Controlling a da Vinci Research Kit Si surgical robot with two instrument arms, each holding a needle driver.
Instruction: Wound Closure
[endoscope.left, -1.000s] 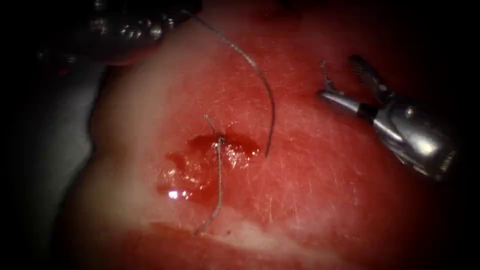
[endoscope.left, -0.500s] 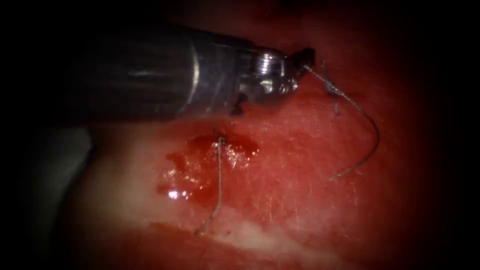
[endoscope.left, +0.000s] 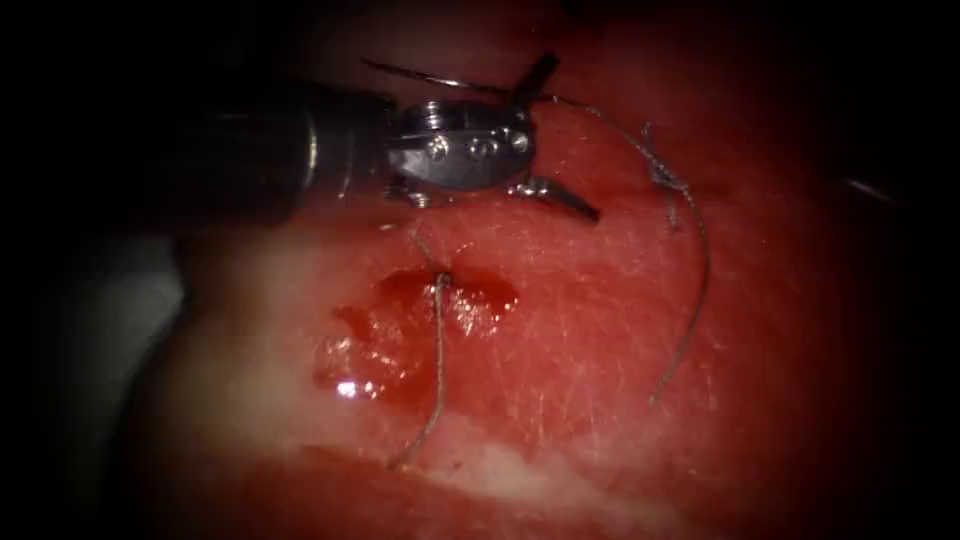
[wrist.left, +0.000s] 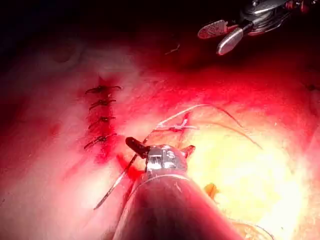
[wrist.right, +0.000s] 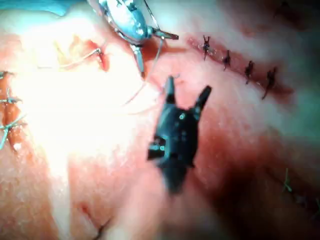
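My left tool (endoscope.left: 567, 140) hovers over the tissue (endoscope.left: 600, 330) just above the cut, jaws spread wide and holding nothing. Close to its upper jaw, a loose thread (endoscope.left: 700, 250) starts, arcs right past a small knot (endoscope.left: 662, 177) and trails down the tissue right of the cut. A stitch (endoscope.left: 440, 285) crosses the cut in red fluid (endoscope.left: 395, 335), its tail running down. The left wrist view shows the same tool (wrist.left: 161, 145) open and, further off, my right tool (wrist.left: 222, 37) open and empty. In the right wrist view the right tool's own jaws (wrist.right: 187, 92) stand apart above the tissue.
A row of several finished stitches (wrist.left: 101, 117) lies on another closed cut, also in the right wrist view as stitches (wrist.right: 237, 60). A thin dark strand (endoscope.left: 430, 76) runs above the left tool's wrist. The tissue's pale edge (endoscope.left: 200, 300) falls away at the left.
The left tool came in from the upper left carrying the thread to the right, then opened its jaws and let it go. The thread now lies loose. The right tool withdrew toward the right edge.
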